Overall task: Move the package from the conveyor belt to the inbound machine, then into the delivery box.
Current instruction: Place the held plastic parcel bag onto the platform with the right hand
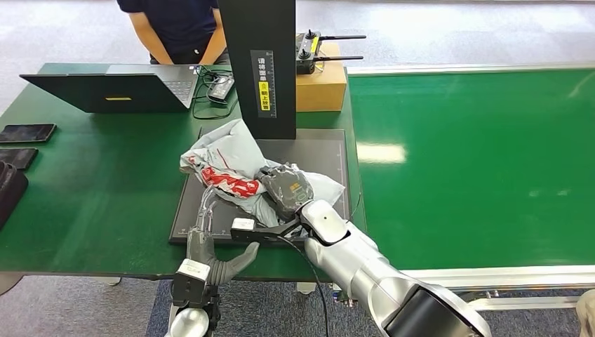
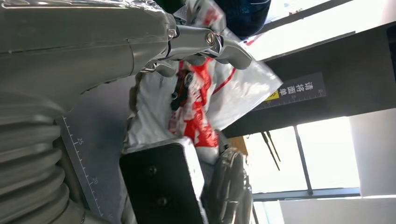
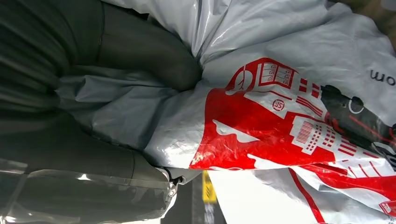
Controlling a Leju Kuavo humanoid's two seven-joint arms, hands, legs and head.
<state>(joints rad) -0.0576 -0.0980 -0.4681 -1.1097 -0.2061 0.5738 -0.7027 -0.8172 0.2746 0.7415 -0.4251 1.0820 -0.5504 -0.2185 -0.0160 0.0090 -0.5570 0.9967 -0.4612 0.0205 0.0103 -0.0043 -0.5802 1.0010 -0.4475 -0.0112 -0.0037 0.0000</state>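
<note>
Crumpled grey-and-red package (image 1: pixel 231 165) resting on the inbound machine's dark scanning plate (image 1: pixel 326 151) on the bench (image 1: pixel 91 196), gripped by the right robot hand (image 1: pixel 284 186), left robot hand (image 1: pixel 203 246) touching its edge, fingers spread, apparently steadying it for scanning.

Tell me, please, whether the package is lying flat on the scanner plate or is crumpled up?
Crumpled. The package sits bunched and creased on the black plate, and the right hand grips its folds.
</note>
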